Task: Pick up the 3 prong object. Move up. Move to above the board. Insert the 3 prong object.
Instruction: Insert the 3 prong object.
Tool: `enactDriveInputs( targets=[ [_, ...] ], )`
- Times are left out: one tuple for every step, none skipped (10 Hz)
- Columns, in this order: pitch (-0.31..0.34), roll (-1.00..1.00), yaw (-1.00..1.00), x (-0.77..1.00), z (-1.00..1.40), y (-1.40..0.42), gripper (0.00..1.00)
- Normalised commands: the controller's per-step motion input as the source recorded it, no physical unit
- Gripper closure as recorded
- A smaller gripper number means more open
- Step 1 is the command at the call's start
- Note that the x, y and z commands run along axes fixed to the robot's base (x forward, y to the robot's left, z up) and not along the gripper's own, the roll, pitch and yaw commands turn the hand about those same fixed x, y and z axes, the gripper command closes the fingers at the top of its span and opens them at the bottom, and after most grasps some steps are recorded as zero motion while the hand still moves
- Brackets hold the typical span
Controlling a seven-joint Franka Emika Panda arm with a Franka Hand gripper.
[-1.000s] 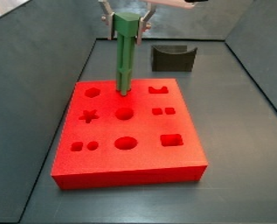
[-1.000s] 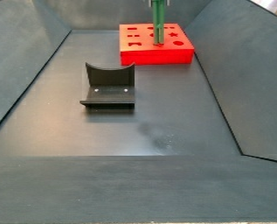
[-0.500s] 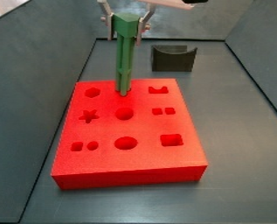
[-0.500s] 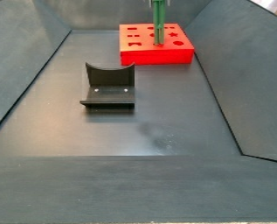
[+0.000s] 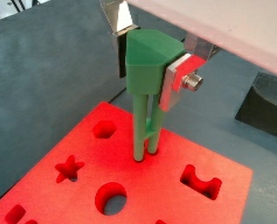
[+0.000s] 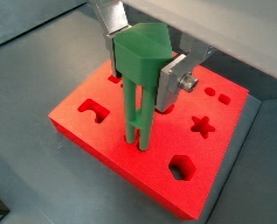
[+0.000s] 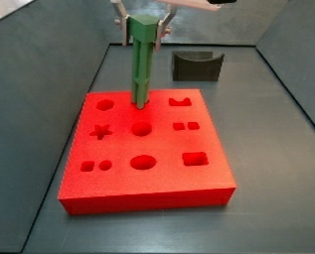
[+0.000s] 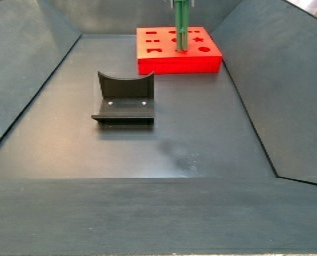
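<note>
The gripper (image 5: 148, 59) is shut on the blocky head of the green 3 prong object (image 5: 147, 96). It holds the peg upright over the red board (image 5: 58, 192). The prongs' lower ends reach the board's top between the hexagon recess (image 5: 104, 130) and the crown recess (image 5: 200, 181); I cannot tell how deep they sit. In one side view the green peg (image 7: 141, 64) (image 8: 181, 25) stands on the far part of the board (image 7: 146, 189) (image 8: 188, 65), in the other on the near part. The silver fingers (image 6: 169, 79) clamp the head in both wrist views; the gripper also shows there (image 6: 143, 54).
A dark grey U-notched block (image 7: 196, 65) (image 8: 123, 98) stands on the dark floor beside the board. Sloped dark walls (image 8: 274, 110) ring the bin. Other recesses, a star (image 6: 204, 126) and circles (image 7: 142, 161), lie in the board's top.
</note>
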Motion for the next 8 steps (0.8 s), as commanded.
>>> enactDriveInputs(
  targets=[
    [-0.013,0.0,-0.01,0.03,-0.11,0.0,1.0],
    [0.0,0.0,0.0,0.06,-0.09,0.0,1.0],
    [-0.006,0.0,0.0,0.01,-0.1,0.0,1.0],
    [0.0,0.0,-0.02,0.0,-0.04,0.0,1.0],
    [0.0,0.0,-0.04,0.0,-0.01,0.0,1.0],
    [0.0,0.0,-0.07,0.0,-0.01,0.0,1.0],
    [0.0,0.01,-0.08,0.0,-0.01,0.0,1.0],
    [0.0,0.01,-0.08,0.0,-0.02,0.0,1.0]
  ],
)
